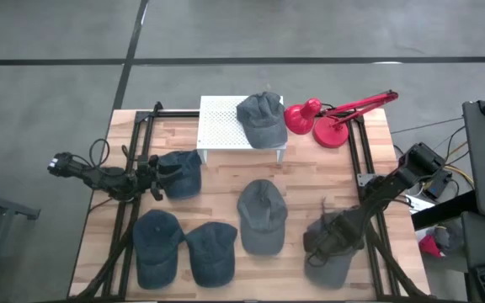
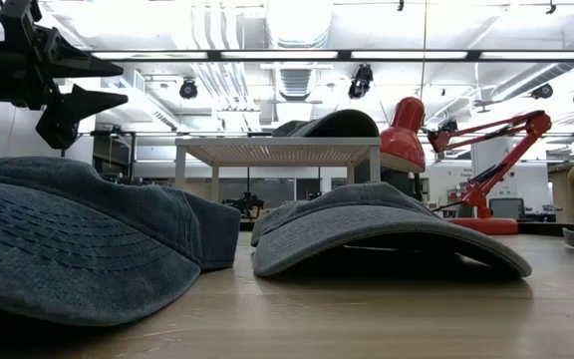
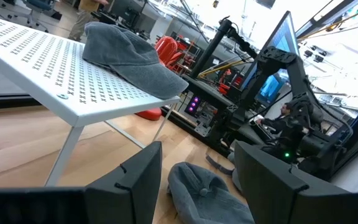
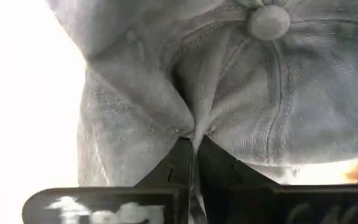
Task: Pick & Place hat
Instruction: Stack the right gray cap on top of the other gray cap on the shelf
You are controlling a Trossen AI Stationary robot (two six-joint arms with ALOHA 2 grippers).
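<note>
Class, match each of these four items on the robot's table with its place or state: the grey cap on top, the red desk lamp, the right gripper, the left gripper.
Column one:
1. grey cap
2. red desk lamp
3. right gripper
4. left gripper

Column two:
A. open, raised above the table beside a dark blue cap
B. lying on the white perforated stand
C. shut, pinching a fold of a grey hat
D. standing on the table next to the stand

Pairs: 1-B, 2-D, 3-C, 4-A
</note>
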